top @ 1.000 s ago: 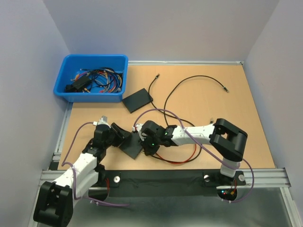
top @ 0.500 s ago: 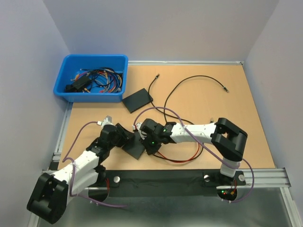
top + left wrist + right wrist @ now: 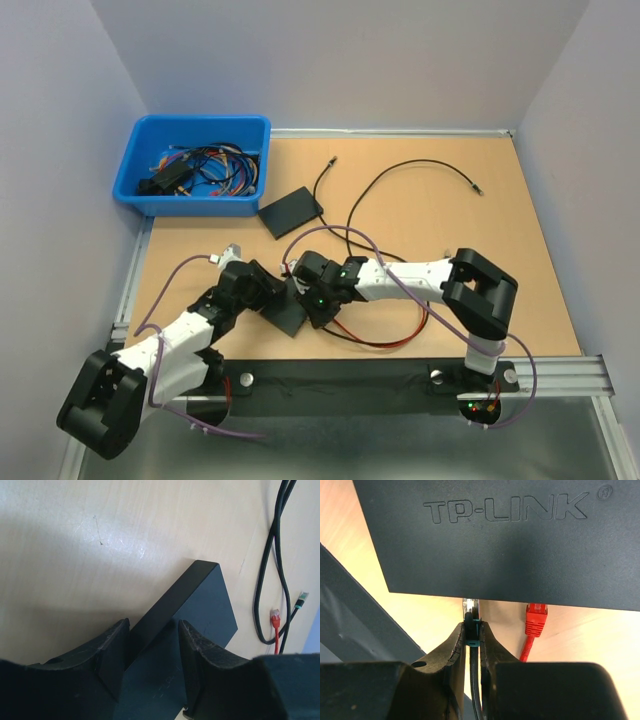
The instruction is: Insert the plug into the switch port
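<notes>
The black TP-LINK switch [image 3: 288, 316] lies near the front of the table between both grippers. My left gripper [image 3: 266, 292] is half open over the switch's edge [image 3: 200, 595], one finger on each side. My right gripper [image 3: 472, 630] is shut on the plug [image 3: 471, 611], which has a clear tip, a teal boot and a black cable. The tip touches the switch's port side [image 3: 485, 535]; whether it sits inside a port is hidden under the switch's edge. A red plug [image 3: 536, 619] is in the switch just to the right of it.
A blue bin [image 3: 195, 165] of cables stands at the back left. A second flat black box [image 3: 290, 211] lies behind the switch. Black cables [image 3: 420, 165] loop across the middle, and a red cable [image 3: 370, 343] trails by the front edge.
My left arm has moved slightly right and its gripper is still half open at the switch's left edge. The right gripper with the plug has barely moved.
</notes>
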`<state>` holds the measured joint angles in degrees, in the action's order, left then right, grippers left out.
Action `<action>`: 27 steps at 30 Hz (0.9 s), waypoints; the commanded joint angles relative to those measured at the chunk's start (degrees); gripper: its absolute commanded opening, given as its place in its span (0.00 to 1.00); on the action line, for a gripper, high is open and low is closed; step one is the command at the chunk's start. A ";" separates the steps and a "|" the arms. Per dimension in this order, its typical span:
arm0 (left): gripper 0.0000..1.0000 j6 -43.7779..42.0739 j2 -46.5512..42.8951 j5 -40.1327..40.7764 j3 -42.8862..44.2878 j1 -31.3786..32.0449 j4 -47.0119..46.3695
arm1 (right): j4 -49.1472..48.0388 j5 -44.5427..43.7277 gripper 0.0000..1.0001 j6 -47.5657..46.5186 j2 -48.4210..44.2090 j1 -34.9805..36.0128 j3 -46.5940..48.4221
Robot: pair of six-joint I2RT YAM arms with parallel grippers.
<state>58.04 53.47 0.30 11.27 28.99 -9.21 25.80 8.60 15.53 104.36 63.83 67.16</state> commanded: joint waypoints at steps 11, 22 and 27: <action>0.54 -1.35 4.80 -5.48 1.21 1.42 0.43 | -9.28 -8.25 0.00 0.03 1.82 0.68 5.79; 0.49 -3.81 7.35 -8.03 1.83 1.50 -1.24 | -15.25 -10.53 0.00 -3.22 -1.17 0.68 5.27; 0.47 -3.99 7.52 -8.38 1.74 1.50 -1.42 | -17.18 -10.09 0.00 -3.58 -1.96 0.68 5.01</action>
<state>53.95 59.94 -0.21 13.21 29.04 -14.46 26.17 2.39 12.95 105.86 64.97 69.28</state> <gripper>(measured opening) 0.484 0.154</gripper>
